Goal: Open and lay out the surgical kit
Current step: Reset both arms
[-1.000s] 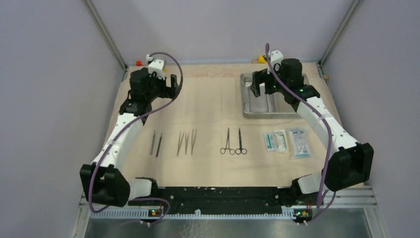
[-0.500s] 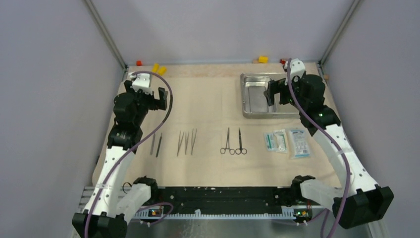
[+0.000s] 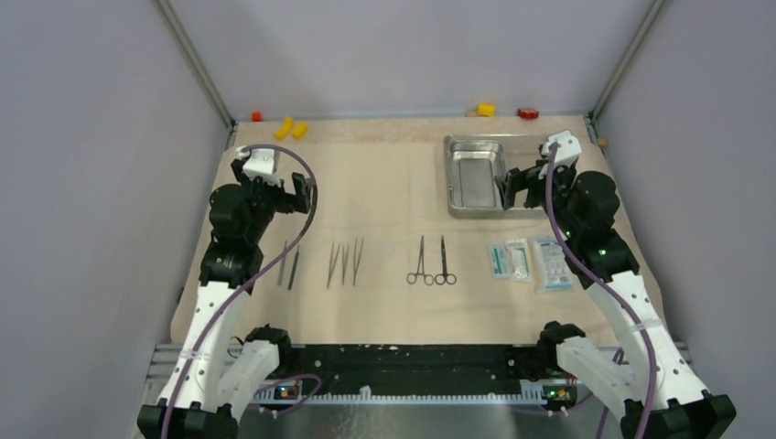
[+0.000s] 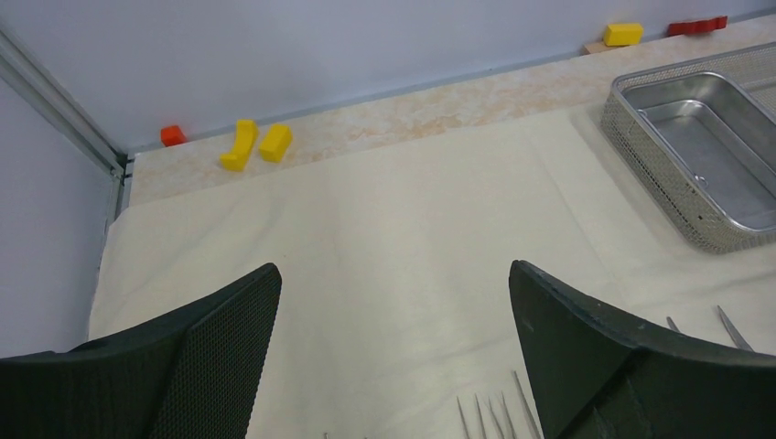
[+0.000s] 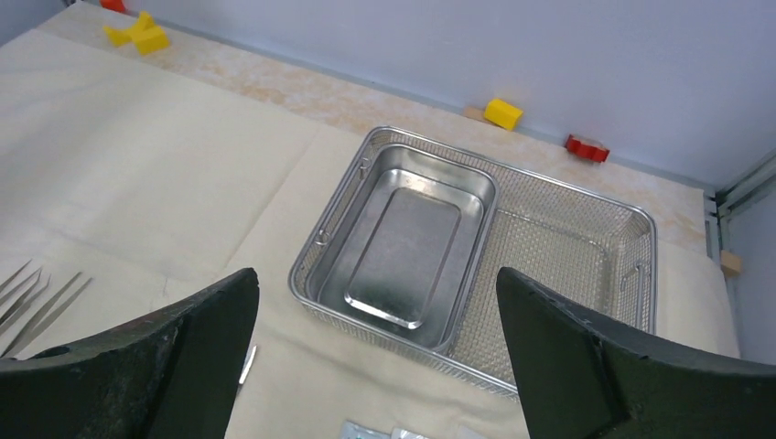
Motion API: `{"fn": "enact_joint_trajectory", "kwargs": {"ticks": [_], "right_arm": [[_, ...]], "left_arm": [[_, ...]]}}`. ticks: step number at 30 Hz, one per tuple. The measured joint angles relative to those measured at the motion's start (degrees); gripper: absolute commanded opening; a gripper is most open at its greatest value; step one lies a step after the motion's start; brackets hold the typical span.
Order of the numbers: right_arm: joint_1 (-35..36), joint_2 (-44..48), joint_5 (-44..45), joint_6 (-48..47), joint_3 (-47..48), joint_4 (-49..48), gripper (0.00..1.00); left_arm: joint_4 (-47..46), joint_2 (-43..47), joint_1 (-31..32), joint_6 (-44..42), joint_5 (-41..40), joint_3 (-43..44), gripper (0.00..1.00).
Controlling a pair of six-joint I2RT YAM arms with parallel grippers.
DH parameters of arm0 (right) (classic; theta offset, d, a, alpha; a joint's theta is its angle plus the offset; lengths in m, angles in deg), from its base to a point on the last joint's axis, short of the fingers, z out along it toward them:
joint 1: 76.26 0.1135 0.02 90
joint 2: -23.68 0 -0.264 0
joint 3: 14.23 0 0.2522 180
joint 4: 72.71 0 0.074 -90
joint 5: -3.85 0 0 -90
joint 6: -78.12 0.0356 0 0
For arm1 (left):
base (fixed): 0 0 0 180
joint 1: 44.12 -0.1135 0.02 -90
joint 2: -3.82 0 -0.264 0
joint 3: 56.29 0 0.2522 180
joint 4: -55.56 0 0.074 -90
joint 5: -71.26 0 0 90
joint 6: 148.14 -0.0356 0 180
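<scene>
The cloth wrap is beige. The steel tray is shiny silver; the basket has a silver criss-cross pattern. The packets are white and teal. 3 blocks are yellow, another 2 are red. The left gripper is black with tiny dots.

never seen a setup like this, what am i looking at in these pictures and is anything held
Two robot arms are bolted at the near edge of a table. The wide picture looks down from above and behind them; the other two come from wrist cameras, so the dark shapes at the bottom are each arm's own fingers. On a beige cloth lie a row of metal tools, sealed packets and a steel tray inside a mesh basket. Small blocks sit by the far wall. The left gripper and right gripper are both open, holding nothing.
</scene>
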Motion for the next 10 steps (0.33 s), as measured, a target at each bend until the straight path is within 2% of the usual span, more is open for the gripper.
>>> {"fn": "enact_joint_trajectory", "kwargs": {"ticks": [10], "right_arm": [[0.0,0.2,0.5,-0.5,-2.2,-1.4,0.99]], "left_arm": [[0.2,0.5,-0.8,-0.2,2.8,-0.4,0.99]]}}
